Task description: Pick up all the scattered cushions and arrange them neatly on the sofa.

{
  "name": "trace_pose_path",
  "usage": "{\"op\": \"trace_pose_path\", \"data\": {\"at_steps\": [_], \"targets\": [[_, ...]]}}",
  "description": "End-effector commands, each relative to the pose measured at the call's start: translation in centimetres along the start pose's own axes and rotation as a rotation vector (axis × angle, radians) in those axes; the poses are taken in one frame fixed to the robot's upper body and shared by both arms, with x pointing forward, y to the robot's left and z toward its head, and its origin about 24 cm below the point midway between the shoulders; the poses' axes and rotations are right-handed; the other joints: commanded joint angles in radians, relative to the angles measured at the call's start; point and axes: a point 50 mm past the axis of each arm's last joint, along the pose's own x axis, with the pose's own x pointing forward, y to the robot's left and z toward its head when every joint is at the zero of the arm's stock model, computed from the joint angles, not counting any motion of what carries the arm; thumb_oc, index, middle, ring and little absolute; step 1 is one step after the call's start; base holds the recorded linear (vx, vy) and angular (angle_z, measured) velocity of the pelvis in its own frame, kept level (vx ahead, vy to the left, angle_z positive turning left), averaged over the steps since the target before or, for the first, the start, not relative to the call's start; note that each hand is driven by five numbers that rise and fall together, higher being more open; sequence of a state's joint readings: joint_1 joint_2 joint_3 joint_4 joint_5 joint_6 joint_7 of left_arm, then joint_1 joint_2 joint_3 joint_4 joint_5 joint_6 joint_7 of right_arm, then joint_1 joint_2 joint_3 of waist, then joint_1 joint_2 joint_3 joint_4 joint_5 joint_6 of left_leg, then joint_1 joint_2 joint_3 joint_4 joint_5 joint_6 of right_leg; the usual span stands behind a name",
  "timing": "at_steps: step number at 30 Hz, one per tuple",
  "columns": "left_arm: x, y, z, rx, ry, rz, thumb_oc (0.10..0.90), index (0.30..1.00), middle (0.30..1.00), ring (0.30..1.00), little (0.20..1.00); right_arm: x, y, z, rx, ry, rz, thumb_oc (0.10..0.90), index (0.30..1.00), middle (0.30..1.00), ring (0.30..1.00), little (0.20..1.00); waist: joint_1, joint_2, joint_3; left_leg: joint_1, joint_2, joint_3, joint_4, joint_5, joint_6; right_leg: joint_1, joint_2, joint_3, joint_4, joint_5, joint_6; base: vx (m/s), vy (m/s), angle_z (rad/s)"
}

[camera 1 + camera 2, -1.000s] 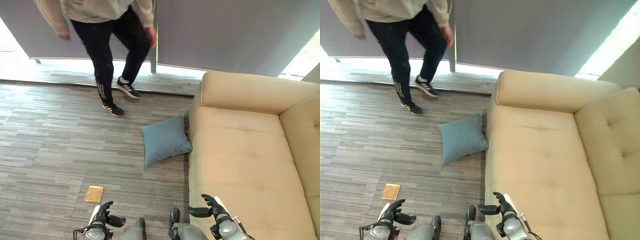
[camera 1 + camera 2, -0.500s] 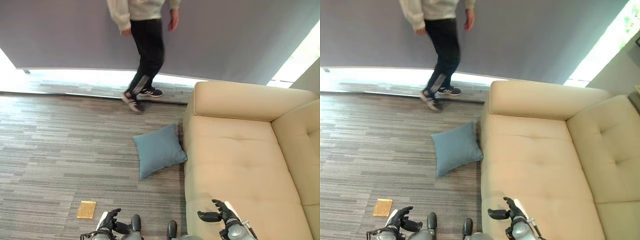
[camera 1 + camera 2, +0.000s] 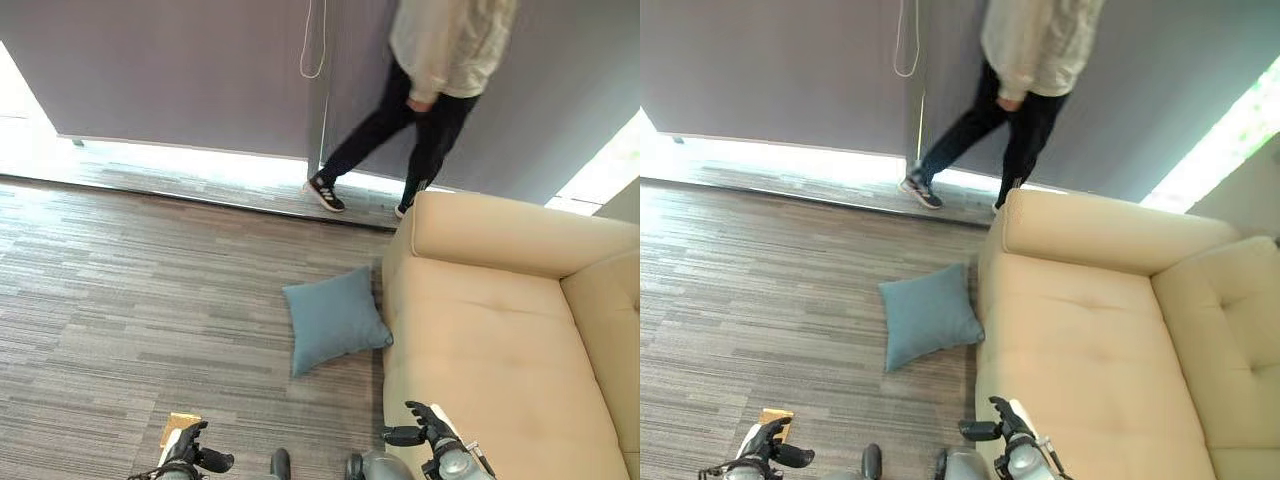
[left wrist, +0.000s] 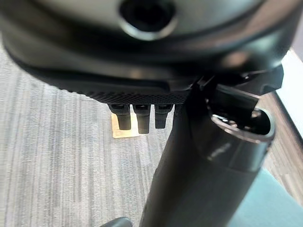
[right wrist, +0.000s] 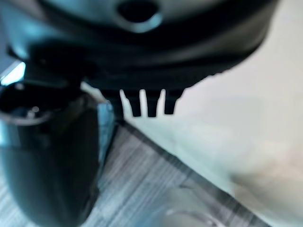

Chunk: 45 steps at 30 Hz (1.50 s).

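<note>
Looking down, I see the blue cushion (image 3: 335, 318) lying on the grey carpet (image 3: 130, 290), its edge against the front of the beige sofa (image 3: 490, 340), while my left hand (image 3: 187, 455) and right hand (image 3: 428, 432) hover low with fingers loosely spread, holding nothing, and a person (image 3: 430, 90) walks past behind the sofa's arm.
</note>
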<state>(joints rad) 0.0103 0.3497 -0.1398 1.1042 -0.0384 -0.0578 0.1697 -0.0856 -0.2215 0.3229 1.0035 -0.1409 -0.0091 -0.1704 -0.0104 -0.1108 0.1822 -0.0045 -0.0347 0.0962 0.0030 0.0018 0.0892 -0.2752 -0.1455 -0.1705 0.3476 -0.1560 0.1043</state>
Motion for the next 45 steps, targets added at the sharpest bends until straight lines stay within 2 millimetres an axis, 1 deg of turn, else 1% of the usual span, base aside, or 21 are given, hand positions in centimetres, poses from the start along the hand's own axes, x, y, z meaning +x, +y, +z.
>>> {"op": "trace_pose_path", "data": {"at_steps": [1,3,7,9,10,11,13,14,15,16,18,22,23,30,33,36,39,41,42,43,45], "targets": [[0.3,0.6,0.9,-0.056,-0.026,0.030,0.800,0.900,0.900,0.900,0.900,0.5,-2.8,2.2,-0.031,-0.094,-0.079,0.800,0.900,0.900,0.900,0.900,-0.031,-0.004,0.023,0.035,-0.022,-0.039,0.096,-0.189,-0.064,-0.017,0.039,-0.025,-0.246,0.190,0.030,0.29,-0.046,-0.24],[0.3,0.4,1.0,-0.054,-0.029,0.023,0.800,0.900,0.900,0.900,0.900,0.4,-2.7,1.8,-0.033,-0.088,-0.075,0.800,0.900,0.900,0.900,0.900,-0.037,-0.005,0.020,0.048,-0.027,-0.048,0.100,-0.207,-0.069,0.003,0.040,-0.021,-0.271,0.185,0.032,0.30,-0.084,-0.01],[0.0,-0.5,0.4,-0.046,-0.017,0.002,0.800,0.900,0.900,0.900,0.900,0.0,-2.3,0.5,-0.024,-0.057,-0.073,0.800,0.900,0.900,0.900,0.900,-0.055,0.004,-0.005,0.082,-0.015,-0.062,0.134,-0.253,-0.094,0.022,0.046,-0.004,-0.231,0.180,0.002,0.30,-0.109,0.36],[-0.1,-1.0,0.3,-0.036,-0.017,-0.013,0.800,0.900,0.900,0.900,0.900,-0.1,-2.4,0.2,-0.017,-0.053,-0.078,0.800,0.900,0.900,0.900,0.900,-0.067,0.017,-0.012,0.068,0.018,-0.049,0.220,-0.219,-0.134,0.059,0.062,-0.012,-0.242,0.164,-0.016,0.29,-0.150,0.46],[-0.1,-1.1,0.6,-0.031,-0.029,-0.018,0.800,0.900,0.900,0.900,0.900,-0.1,-2.6,0.2,-0.013,-0.055,-0.083,0.800,0.900,0.900,0.900,0.900,-0.072,0.014,-0.012,0.025,0.034,-0.039,0.315,-0.172,-0.157,0.074,0.064,-0.012,-0.250,0.159,-0.028,0.24,-0.207,0.30],[0.0,-1.2,1.7,-0.033,-0.071,-0.027,0.800,0.900,0.900,0.900,0.900,-0.1,-3.2,0.4,-0.005,-0.066,-0.102,0.800,0.900,0.900,0.900,0.900,-0.067,0.004,0.006,-0.069,0.047,-0.031,0.495,-0.101,-0.172,0.109,0.068,-0.008,-0.267,0.147,-0.054,0.20,-0.205,0.23],[0.0,-1.2,2.4,-0.039,-0.095,-0.026,0.800,0.900,0.900,0.900,0.900,0.0,-3.6,0.5,-0.003,-0.070,-0.115,0.800,0.900,0.900,0.900,0.900,-0.065,0.000,0.014,-0.111,0.054,-0.027,0.570,-0.081,-0.175,0.125,0.074,-0.008,-0.274,0.140,-0.068,0.15,-0.126,0.04],[0.1,-1.2,3.3,-0.041,-0.125,-0.031,0.800,0.900,0.900,0.900,0.900,0.0,-3.7,0.3,-0.008,-0.056,-0.114,0.800,0.900,0.900,0.900,0.900,-0.060,-0.011,0.022,-0.160,0.082,0.005,0.612,-0.087,-0.162,0.147,0.070,-0.009,-0.280,0.117,-0.080,0.16,-0.063,-0.28],[0.1,-1.3,3.6,-0.041,-0.136,-0.035,0.800,0.900,0.900,0.900,0.900,0.0,-3.8,0.3,-0.006,-0.055,-0.118,0.800,0.900,0.900,0.900,0.900,-0.053,-0.010,0.028,-0.178,0.093,0.014,0.593,-0.115,-0.154,0.161,0.074,-0.009,-0.282,0.106,-0.079,0.16,-0.063,-0.29],[0.1,-1.3,3.6,-0.041,-0.137,-0.034,0.800,0.900,0.900,0.900,0.900,0.0,-3.8,0.3,-0.005,-0.055,-0.118,0.800,0.900,0.900,0.900,0.900,-0.054,-0.013,0.026,-0.180,0.089,0.014,0.589,-0.111,-0.153,0.158,0.070,-0.009,-0.283,0.108,-0.078,0.20,0.005,-0.01],[0.1,-1.4,3.8,-0.030,-0.142,-0.041,0.800,0.900,0.900,0.900,0.900,0.1,-4.2,0.4,0.002,-0.058,-0.128,0.800,0.900,0.900,0.900,0.900,-0.046,-0.014,0.021,-0.196,0.092,0.023,0.425,-0.163,-0.139,0.183,0.068,-0.005,-0.290,0.082,-0.060,0.24,0.047,0.06],[0.1,-1.5,3.7,-0.019,-0.137,-0.044,0.800,0.900,0.900,0.900,0.900,0.1,-4.8,0.3,0.009,-0.055,-0.155,0.800,0.900,0.900,0.900,0.900,-0.038,0.008,0.017,-0.238,0.125,0.044,0.183,-0.021,-0.162,0.221,0.074,-0.013,-0.296,0.056,-0.046,0.21,0.115,-0.02],[0.1,-1.5,3.4,-0.020,-0.126,-0.045,0.800,0.900,0.900,0.900,0.900,0.1,-4.8,0.2,-0.001,-0.052,-0.150,0.800,0.900,0.900,0.900,0.900,-0.031,0.015,0.017,-0.215,0.121,0.032,0.147,-0.021,-0.161,0.229,0.079,-0.005,-0.289,0.047,-0.044,0.14,0.102,-0.01],[0.1,-1.2,2.4,0.002,-0.092,-0.028,0.800,0.900,0.900,0.900,0.900,0.0,-3.9,0.2,-0.018,-0.050,-0.131,0.800,0.900,0.900,0.900,0.900,-0.036,0.003,-0.004,-0.165,0.083,0.027,0.123,-0.048,-0.126,0.221,0.048,0.023,-0.231,0.045,-0.017,0.16,0.183,-0.19],[0.4,0.0,3.1,0.002,-0.111,0.010,0.800,0.900,0.900,0.900,0.900,0.2,-3.1,1.2,-0.011,-0.079,-0.105,0.800,0.900,0.900,0.900,0.900,-0.032,-0.004,-0.005,-0.139,0.057,0.042,0.109,-0.070,-0.090,0.186,0.013,0.038,-0.135,0.055,0.012,0.08,0.182,-0.04],[0.4,0.6,3.2,-0.010,-0.119,0.030,0.800,0.900,0.900,0.900,0.900,0.2,-2.9,1.9,-0.007,-0.105,-0.095,0.800,0.900,0.900,0.900,0.900,-0.030,-0.002,0.005,-0.123,0.050,0.047,0.099,-0.073,-0.075,0.154,-0.001,0.047,-0.062,0.067,0.020,0.04,0.166,-0.02],[0.5,1.9,3.3,-0.021,-0.123,0.068,0.800,0.900,0.900,0.900,0.900,0.2,-2.5,3.9,0.011,-0.179,-0.083,0.800,0.900,0.900,0.900,0.900,-0.029,0.004,0.032,-0.103,0.048,0.055,0.089,-0.079,-0.060,0.099,-0.013,0.057,0.028,0.095,0.025,0.02,0.099,-0.14],[0.5,2.0,3.5,-0.028,-0.129,0.071,0.800,0.900,0.900,0.900,0.900,0.2,-2.6,4.2,0.014,-0.193,-0.085,0.800,0.900,0.900,0.900,0.900,-0.031,0.003,0.037,-0.097,0.044,0.050,0.087,-0.081,-0.061,0.086,0.001,0.068,0.017,0.088,0.018,0.06,0.049,-0.10],[0.6,2.0,4.1,-0.048,-0.150,0.072,0.800,0.900,0.900,0.900,0.900,0.3,-3.0,4.8,0.017,-0.214,-0.096,0.800,0.900,0.900,0.900,0.900,-0.036,-0.009,0.050,-0.101,0.022,0.039,0.090,-0.088,-0.062,0.064,0.035,0.084,-0.091,0.104,0.009,0.08,0.029,0.04],[0.6,2.0,4.1,-0.048,-0.150,0.072,0.800,0.900,0.900,0.900,0.900,0.3,-3.0,4.8,0.017,-0.214,-0.096,0.800,0.900,0.900,0.900,0.900,-0.037,-0.008,0.051,-0.100,0.023,0.039,0.091,-0.089,-0.062,0.067,0.036,0.082,-0.094,0.105,0.009,0.05,-0.016,0.04],[0.7,2.2,4.8,-0.061,-0.170,0.083,0.800,0.900,0.900,0.900,0.900,0.3,-3.3,5.7,0.027,-0.243,-0.106,0.800,0.900,0.900,0.900,0.900,-0.033,-0.030,0.066,-0.131,0.008,0.033,0.112,-0.097,-0.070,0.071,0.038,0.065,-0.221,0.129,0.017,0.02,-0.056,0.10]]}}
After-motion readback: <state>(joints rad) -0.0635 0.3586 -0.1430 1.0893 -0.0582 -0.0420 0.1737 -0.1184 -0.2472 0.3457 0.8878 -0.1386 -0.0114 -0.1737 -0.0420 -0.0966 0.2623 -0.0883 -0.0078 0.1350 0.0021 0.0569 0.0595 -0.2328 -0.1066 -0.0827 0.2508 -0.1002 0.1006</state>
